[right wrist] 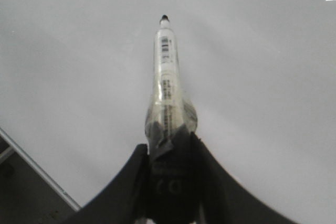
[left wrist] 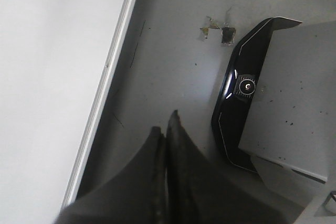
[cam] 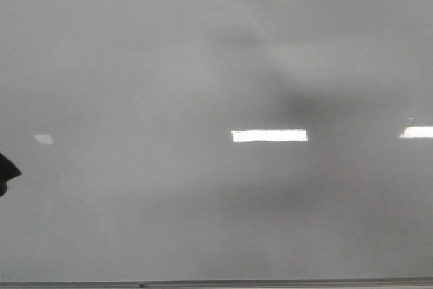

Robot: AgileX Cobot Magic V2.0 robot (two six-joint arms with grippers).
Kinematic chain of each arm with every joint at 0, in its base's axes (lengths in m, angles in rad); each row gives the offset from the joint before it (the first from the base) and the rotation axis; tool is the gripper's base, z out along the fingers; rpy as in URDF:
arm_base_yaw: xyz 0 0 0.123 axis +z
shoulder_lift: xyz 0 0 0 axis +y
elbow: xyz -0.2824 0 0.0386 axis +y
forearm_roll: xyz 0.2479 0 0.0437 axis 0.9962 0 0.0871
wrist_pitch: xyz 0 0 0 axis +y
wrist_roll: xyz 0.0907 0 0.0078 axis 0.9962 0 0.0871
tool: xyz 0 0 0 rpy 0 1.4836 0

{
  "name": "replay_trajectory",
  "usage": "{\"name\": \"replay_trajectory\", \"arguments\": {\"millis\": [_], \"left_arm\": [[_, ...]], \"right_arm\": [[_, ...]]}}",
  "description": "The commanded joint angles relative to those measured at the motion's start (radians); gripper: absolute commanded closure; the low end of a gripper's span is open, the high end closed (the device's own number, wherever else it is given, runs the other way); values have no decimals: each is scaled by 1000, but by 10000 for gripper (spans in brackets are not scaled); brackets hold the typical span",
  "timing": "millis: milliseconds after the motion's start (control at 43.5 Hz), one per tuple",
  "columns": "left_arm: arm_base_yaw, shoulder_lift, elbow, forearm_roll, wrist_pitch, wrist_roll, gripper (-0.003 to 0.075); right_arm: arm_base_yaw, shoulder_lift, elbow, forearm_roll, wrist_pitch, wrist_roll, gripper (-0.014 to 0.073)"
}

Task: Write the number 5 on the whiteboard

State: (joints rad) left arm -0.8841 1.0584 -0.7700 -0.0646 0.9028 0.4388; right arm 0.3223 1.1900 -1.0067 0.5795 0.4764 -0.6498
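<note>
The whiteboard fills the front view, glossy grey-white, with its metal edge strip along the near side. No number 5 shows on it in any view. My right gripper is shut on a white marker with a black end in the jaws. Its dark tip points at the board; I cannot tell whether it touches. My left gripper is shut and empty, over the grey table beside the board's edge strip. A dark shape at the front view's left edge may be part of the left arm.
A black device with a small round lens lies on the grey table near the left gripper, beside a grey panel. Bright light reflections lie on the board. The board's corner edge shows near the right gripper.
</note>
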Motion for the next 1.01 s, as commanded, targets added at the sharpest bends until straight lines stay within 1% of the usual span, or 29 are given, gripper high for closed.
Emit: {"name": "replay_trajectory", "arguments": {"millis": [0,184,460,781,988], "left_arm": [[-6,-18,-30,-8,-39,-10,741],[-6,-18,-30,-8,-39,-10,741],[-6,-18,-30,-8,-39,-10,741],[-6,-18,-30,-8,-42,-10,741],[-6,-18,-30,-8,-48,-10,741]], "right_arm": [[-6,51,-101,26,-66,5,657],[-6,165,-193,28,-70,5,657],[-6,214,-208,33,-84,5,657],[-2,258,-205,33,48,5,657],[18,273,-194,33,79,5,657]]}}
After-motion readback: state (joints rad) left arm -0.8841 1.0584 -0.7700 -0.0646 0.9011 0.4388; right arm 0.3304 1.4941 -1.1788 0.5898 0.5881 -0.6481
